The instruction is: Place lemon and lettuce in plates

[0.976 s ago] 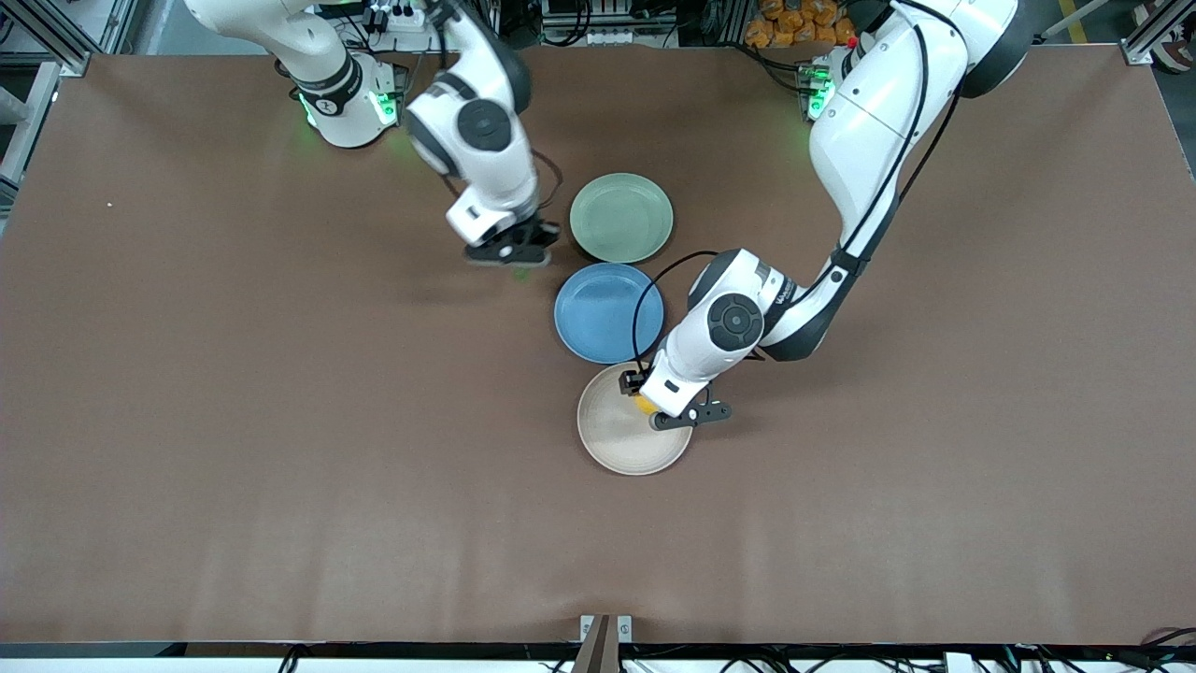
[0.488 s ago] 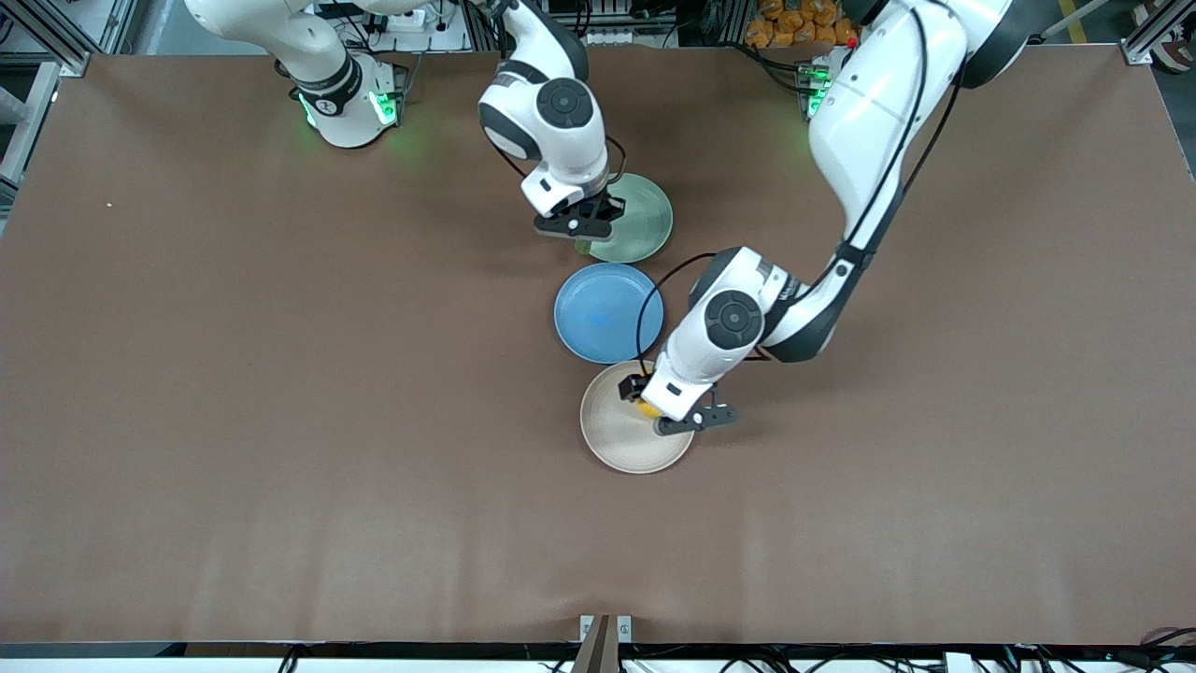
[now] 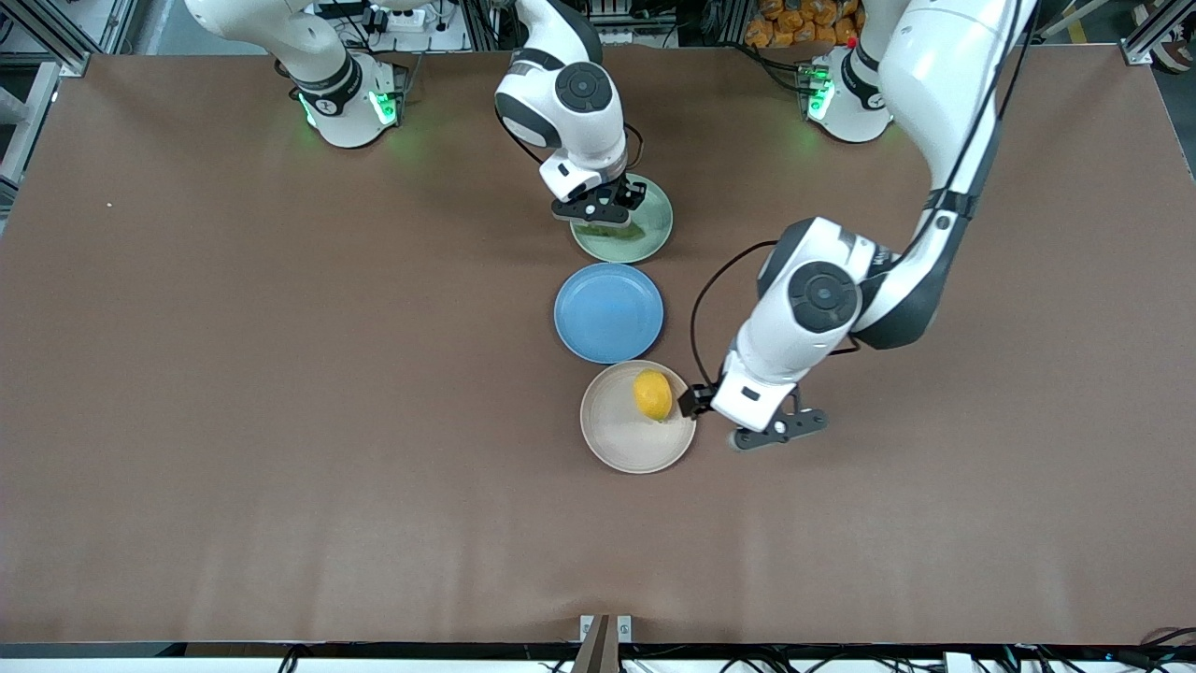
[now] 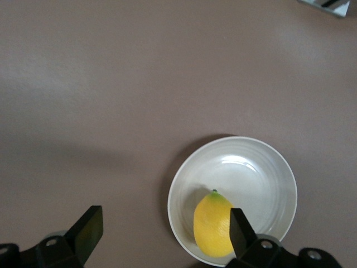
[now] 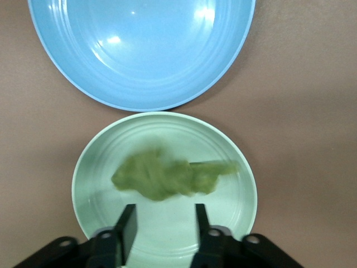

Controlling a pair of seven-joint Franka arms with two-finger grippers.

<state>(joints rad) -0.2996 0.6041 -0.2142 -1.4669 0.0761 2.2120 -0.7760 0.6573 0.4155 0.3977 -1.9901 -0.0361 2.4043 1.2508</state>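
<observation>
The left claw (image 3: 777, 432) has released the lemon (image 3: 652, 393) into the beige plate (image 3: 612, 439) and withdrawn, open, over the surface (image 3: 280, 421). The right claw (image 5: 162, 223), open, has dropped the lettuce (image 5: 167, 176) into the mint plate (image 5: 234, 206). Both placements appear complete.

Blue plate (image 3: 608, 312) on brown table (image 3: 280, 421), nothing in it.

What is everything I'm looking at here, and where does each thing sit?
lemon: one, yellow, lying in the beige plate.
lettuce: one piece, green, lying in the mint green plate.
beige plate: one, nearest the front camera.
blue plate: one, empty, between the other two plates.
mint green plate: one, farthest from the front camera.
table: one, brown, under everything.
left gripper: one, black fingers open, over the table beside the beige plate.
right gripper: one, black fingers open, over the mint green plate.
</observation>
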